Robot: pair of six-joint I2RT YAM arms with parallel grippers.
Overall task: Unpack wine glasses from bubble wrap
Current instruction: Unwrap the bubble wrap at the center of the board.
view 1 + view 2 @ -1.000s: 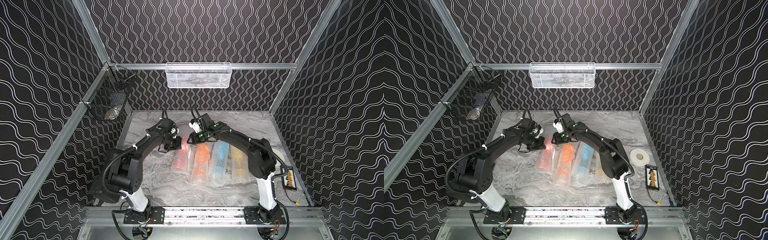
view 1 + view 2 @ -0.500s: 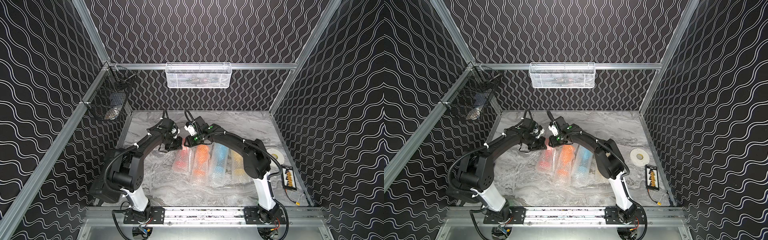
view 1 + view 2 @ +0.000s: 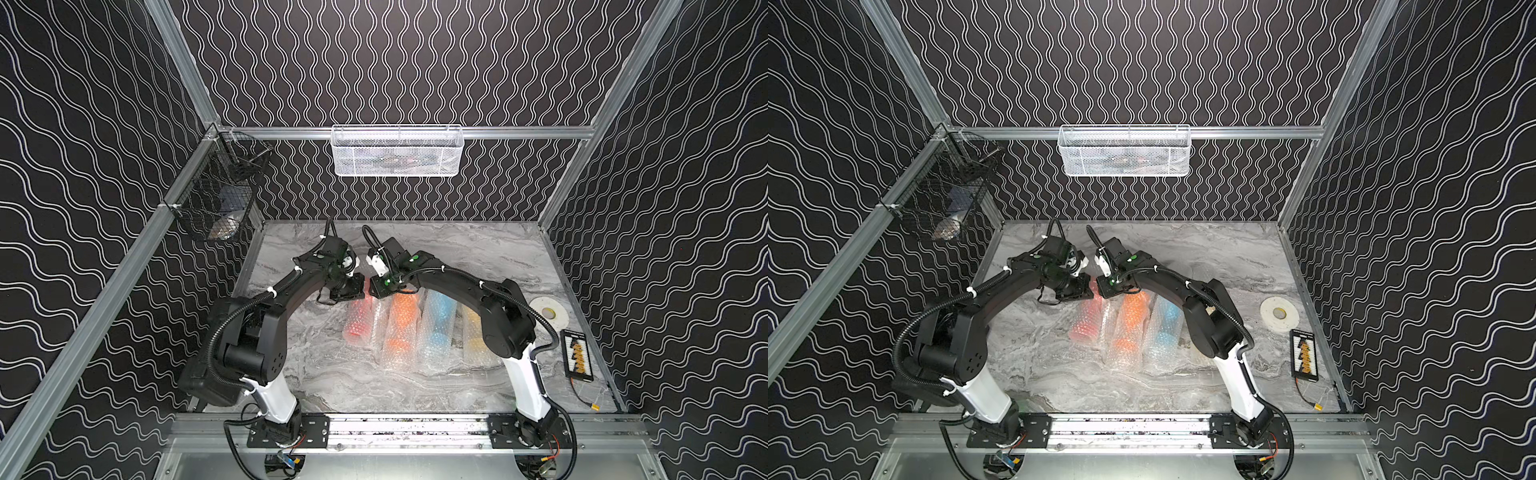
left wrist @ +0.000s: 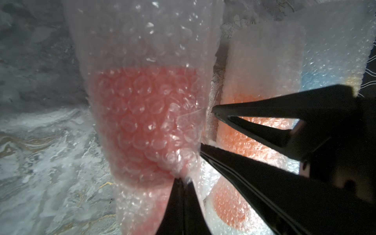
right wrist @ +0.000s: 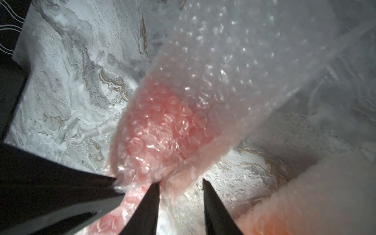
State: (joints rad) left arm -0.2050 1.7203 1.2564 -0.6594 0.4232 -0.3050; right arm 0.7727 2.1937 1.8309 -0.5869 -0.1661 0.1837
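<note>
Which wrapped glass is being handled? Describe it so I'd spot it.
On the grey marbled tabletop, four wrapped goblets lie side by side. The red goblet is the end one nearest the left arm, its bubble wrap pinched by the left gripper. Only it shows red; next comes the orange goblet.

Black walls [image 3: 374, 62] patterned with white wavy lines close in three sides, framed by aluminium rails [image 3: 519, 132]. A white mesh basket [image 3: 397, 151] hangs on the back rail — a black wire basket [image 3: 216, 199] hangs at the corner. Below lies a grey marbled tabletop [image 3: 478, 249], evenly lit
</note>
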